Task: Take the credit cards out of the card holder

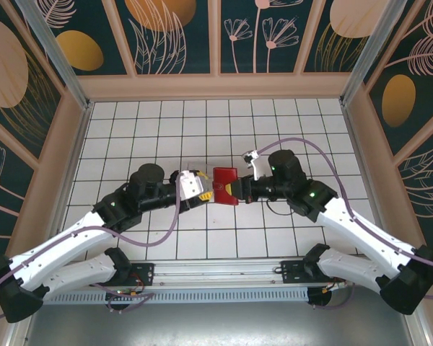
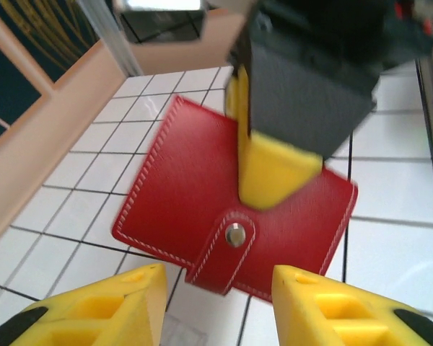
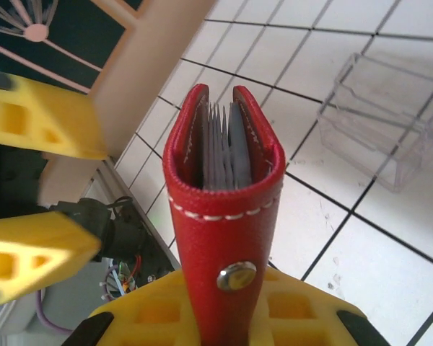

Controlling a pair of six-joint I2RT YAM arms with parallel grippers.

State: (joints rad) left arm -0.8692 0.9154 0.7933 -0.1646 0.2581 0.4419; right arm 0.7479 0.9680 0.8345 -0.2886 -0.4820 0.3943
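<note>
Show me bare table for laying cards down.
Free: the far tiles between the card holder and the back wall, and the strip along the left wall. Crowded: the middle, where the left gripper and right gripper meet at the card holder, the clear box beside them.

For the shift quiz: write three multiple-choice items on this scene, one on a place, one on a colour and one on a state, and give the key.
1. Where is the card holder?
A. pinched in the right end effector
B. lying flat and untouched
C. on top of the left arm

2. What colour are the fingers of the left end effector?
A. blue
B. yellow
C. white

3. How is the holder's closure tab?
A. snapped shut
B. hanging loose
C. torn off

Key:
1 A, it stands upright in that grip in the right wrist view.
2 B, both show yellow in the left wrist view.
3 A, its stud sits fastened across the opening.
</note>
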